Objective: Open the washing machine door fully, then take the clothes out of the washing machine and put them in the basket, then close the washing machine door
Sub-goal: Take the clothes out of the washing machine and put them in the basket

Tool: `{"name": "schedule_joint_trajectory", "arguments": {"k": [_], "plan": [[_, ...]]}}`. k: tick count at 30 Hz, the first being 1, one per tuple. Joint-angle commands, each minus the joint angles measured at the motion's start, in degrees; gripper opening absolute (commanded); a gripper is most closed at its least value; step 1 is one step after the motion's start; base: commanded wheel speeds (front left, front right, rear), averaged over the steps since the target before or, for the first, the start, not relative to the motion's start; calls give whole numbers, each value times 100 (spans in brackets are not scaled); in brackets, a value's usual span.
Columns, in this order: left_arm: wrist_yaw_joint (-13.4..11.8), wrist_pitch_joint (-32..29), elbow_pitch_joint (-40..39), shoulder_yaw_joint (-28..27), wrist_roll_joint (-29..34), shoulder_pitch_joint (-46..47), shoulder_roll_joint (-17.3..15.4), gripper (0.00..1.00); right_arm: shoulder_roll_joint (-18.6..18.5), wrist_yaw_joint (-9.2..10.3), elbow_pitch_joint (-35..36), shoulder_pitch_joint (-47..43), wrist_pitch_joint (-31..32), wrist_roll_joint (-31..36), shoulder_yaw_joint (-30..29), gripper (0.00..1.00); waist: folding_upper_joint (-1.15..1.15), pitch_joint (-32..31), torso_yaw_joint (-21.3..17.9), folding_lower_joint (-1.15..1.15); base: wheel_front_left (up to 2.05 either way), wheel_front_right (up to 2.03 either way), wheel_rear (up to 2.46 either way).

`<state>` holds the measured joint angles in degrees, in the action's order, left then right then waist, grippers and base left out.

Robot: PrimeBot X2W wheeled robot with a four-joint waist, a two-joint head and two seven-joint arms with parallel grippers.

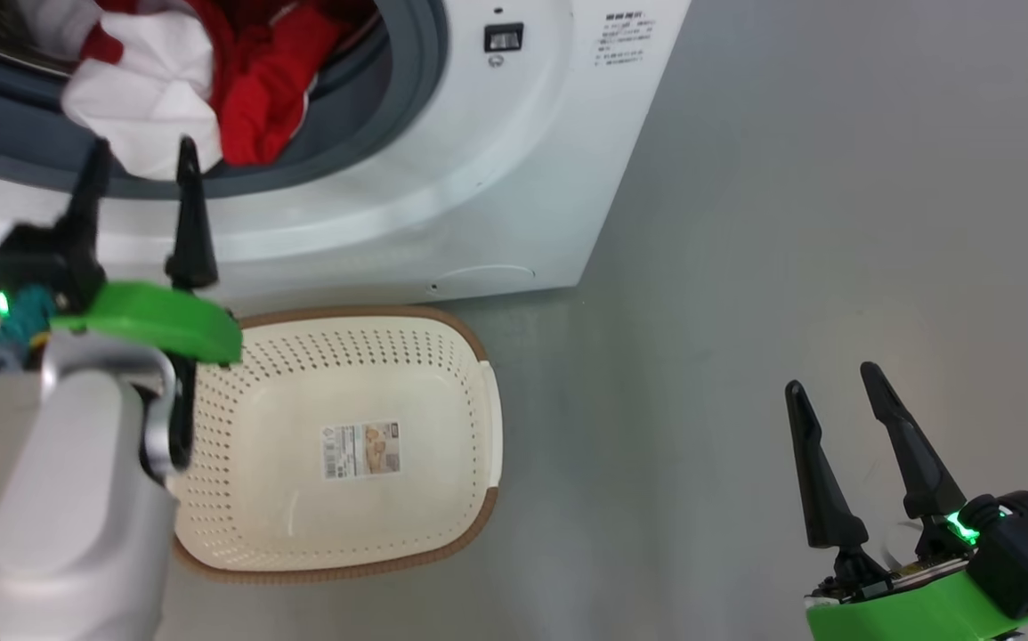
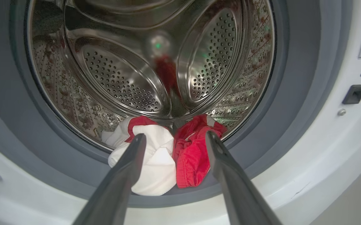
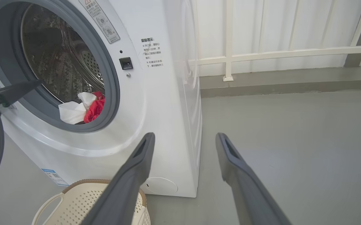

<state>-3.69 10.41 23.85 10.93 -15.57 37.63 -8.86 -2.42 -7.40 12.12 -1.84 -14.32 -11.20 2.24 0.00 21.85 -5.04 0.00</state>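
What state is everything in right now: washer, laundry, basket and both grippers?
white front-loading washing machine: round opening uncovered, steel drum exposed.
red and white fabric clothes: heaped at the drum's front lip, spilling onto the grey ring, ungripped.
cream perforated plastic basket: upright on the floor before the machine, empty except a paper label.
left gripper: open, aimed at the clothes.
right gripper: open, empty.

Front notice: the big white boxy washing machine point(image 3: 155, 103) carries a block of dark Chinese print point(image 3: 151, 53) beside the drum opening. Its heading appears to read 温馨提示, and the lines beneath are too fine to read.
Slanted sticker: a pale strip point(image 3: 100, 20) above the latch hole shows a red warning triangle and round pictograms; its words are illegible.
Blue label: a small blue-and-white label point(image 3: 52, 175) low on the machine's front, unreadable.
Basket label: a paper label point(image 1: 362, 450) with a barcode lies inside the cream-white perforated plastic basket point(image 1: 442, 392); its text is too small to read.
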Motion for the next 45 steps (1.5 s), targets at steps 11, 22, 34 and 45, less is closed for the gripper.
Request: {"name": "schedule_joint_trajectory", "arguments": {"k": [11, 22, 34, 45], "plan": [[215, 61, 1508, -171, -46, 1553, -314, 100, -45, -9, 163, 308, -68, -104, 215, 100, 0, 570, -246, 0, 0, 0, 0], [332, 131, 3077, -177, -82, 2567, -505, 100, -45, -9, 156, 481, -68, -158, 300, 100, 0, 986, -464, 0, 0, 0, 0], [217, 304, 4170, 33, 102, 3115, -680, 100, -45, -9, 78, 581, -68, -217, 436, 100, 0, 1087, -640, 0, 0, 0, 0], [1, 237, 4746, 240, 251, 3339, -877, 100, -45, -9, 44, 625, -68, -234, 572, 100, 0, 1132, -829, 0, 0, 0, 0]]}}
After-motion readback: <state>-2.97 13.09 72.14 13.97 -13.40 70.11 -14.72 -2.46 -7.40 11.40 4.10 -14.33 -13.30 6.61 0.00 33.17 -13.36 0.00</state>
